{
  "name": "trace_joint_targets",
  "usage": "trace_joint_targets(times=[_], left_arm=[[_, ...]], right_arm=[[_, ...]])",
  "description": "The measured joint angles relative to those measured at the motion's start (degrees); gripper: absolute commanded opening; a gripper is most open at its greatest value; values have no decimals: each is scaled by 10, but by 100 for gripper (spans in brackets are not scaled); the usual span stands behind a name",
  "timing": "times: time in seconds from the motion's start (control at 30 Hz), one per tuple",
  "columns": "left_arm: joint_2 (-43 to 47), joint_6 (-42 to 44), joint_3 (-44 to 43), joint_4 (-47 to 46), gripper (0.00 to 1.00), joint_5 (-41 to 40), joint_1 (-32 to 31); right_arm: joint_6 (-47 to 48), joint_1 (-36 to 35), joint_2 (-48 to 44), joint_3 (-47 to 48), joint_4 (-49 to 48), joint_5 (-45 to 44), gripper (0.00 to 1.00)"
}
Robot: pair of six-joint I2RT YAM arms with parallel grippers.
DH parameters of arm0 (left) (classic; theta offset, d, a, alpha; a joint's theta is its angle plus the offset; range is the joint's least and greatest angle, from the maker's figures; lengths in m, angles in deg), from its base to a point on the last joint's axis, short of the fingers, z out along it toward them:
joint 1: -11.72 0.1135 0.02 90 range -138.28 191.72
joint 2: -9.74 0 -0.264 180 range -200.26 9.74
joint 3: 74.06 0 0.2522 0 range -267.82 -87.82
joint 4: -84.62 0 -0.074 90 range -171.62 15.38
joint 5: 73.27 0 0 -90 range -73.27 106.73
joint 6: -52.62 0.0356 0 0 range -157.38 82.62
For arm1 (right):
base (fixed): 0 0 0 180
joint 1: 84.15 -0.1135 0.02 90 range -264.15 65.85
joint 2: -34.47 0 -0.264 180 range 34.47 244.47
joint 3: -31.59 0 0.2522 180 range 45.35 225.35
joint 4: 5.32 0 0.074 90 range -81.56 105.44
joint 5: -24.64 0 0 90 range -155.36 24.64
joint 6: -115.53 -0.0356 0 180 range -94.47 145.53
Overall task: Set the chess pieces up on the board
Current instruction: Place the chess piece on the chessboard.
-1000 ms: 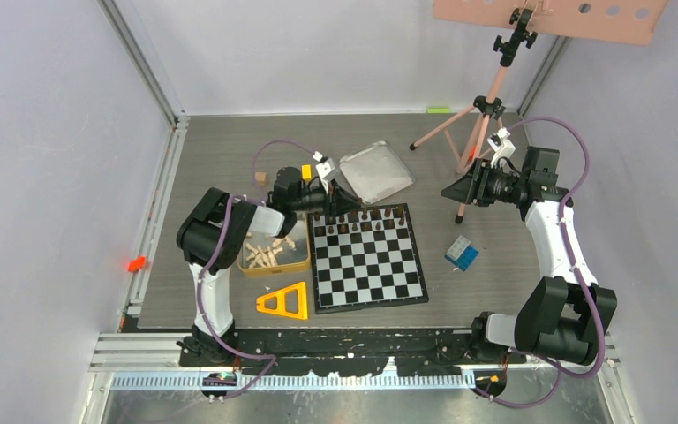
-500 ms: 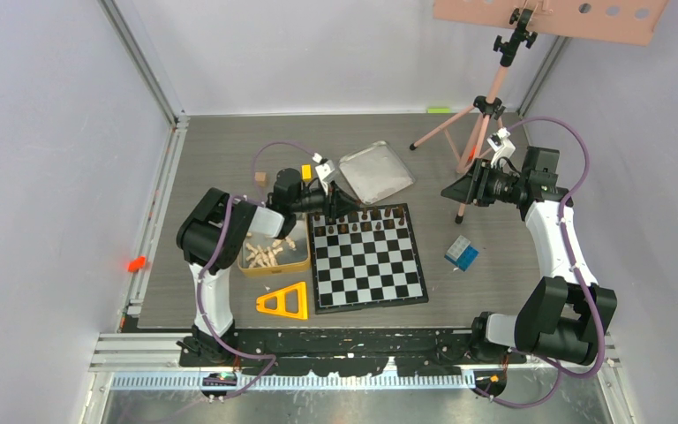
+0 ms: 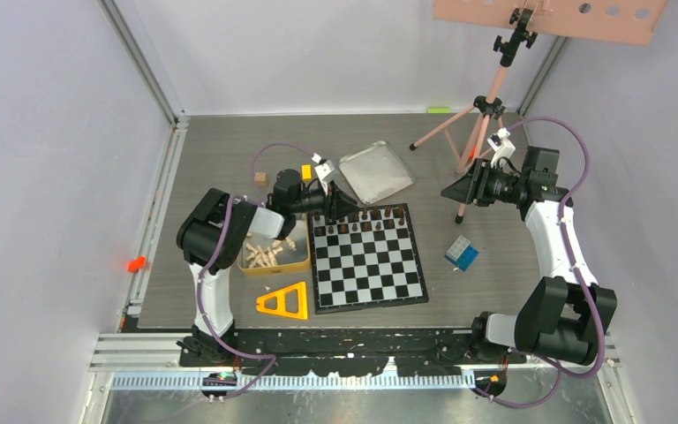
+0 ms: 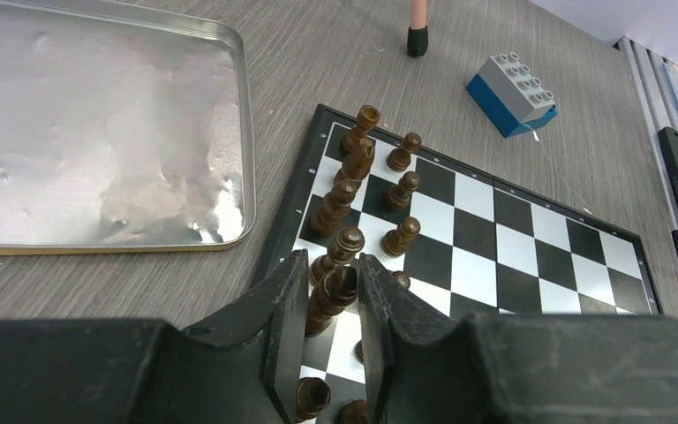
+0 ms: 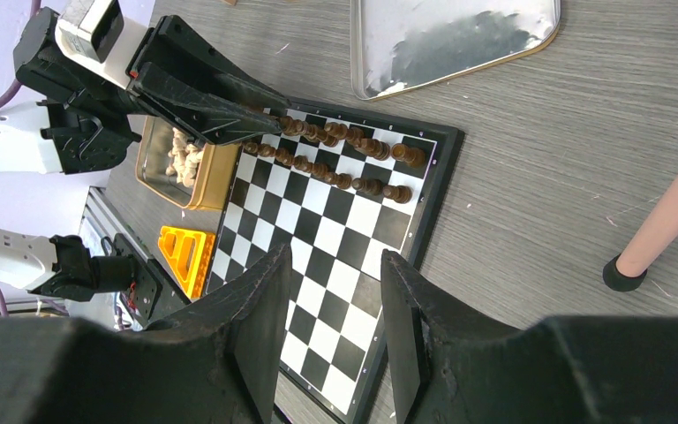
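Here we are at the board (image 3: 380, 276), lying flat in the middle of the table (image 3: 221, 155) just in front of both arms. The dark chess pieces (image 4: 355, 164) stand in two rows along its far edge, and the rest of the squares are bare. One dark piece (image 4: 331, 299) stands between the fingers (image 4: 284, 305) of the left gripper (image 4: 330, 259), near the middle of the board's far edge. The jaws are narrow around it (a very slim gap either side, if any), and we cannot tell whether the pads press on it or only flank it.

The pale chess pieces (image 3: 267, 254) are not on the board; they lie heaped in the gold tin (image 3: 304, 260) just beside its left edge. In front of that tin sits a yellow triangular frame (image 3: 281, 312). Beyond the board's far edge lies the silver tin lid (image 3: 375, 172), with a yellow block (image 3: 306, 171) and a small wooden cube (image 3: 260, 177) off to its left.

Over on the right, a blue and grey brick (image 3: 462, 253) rests near the board. The right gripper (image 5: 335, 261) hangs above the table well off to the right of the board, fingers parted and nothing between them, close to a pink tripod (image 3: 493, 93).
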Motion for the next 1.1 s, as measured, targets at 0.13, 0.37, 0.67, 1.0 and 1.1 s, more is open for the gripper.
trace_joint_targets(times=[0.13, 0.37, 0.67, 1.0, 1.1], left_arm=[[0, 0, 0, 0, 29, 0, 0], [0, 4, 0, 13, 28, 0, 0], [1, 15, -5, 26, 13, 2, 0], [8, 17, -5, 31, 8, 1, 0], [12, 20, -3, 35, 7, -1, 0]], right_arm=[[0, 0, 0, 0, 0, 0, 48], [0, 0, 0, 0, 0, 0, 48], [0, 0, 0, 0, 0, 0, 48], [0, 0, 0, 0, 0, 0, 48], [0, 0, 0, 0, 0, 0, 48]])
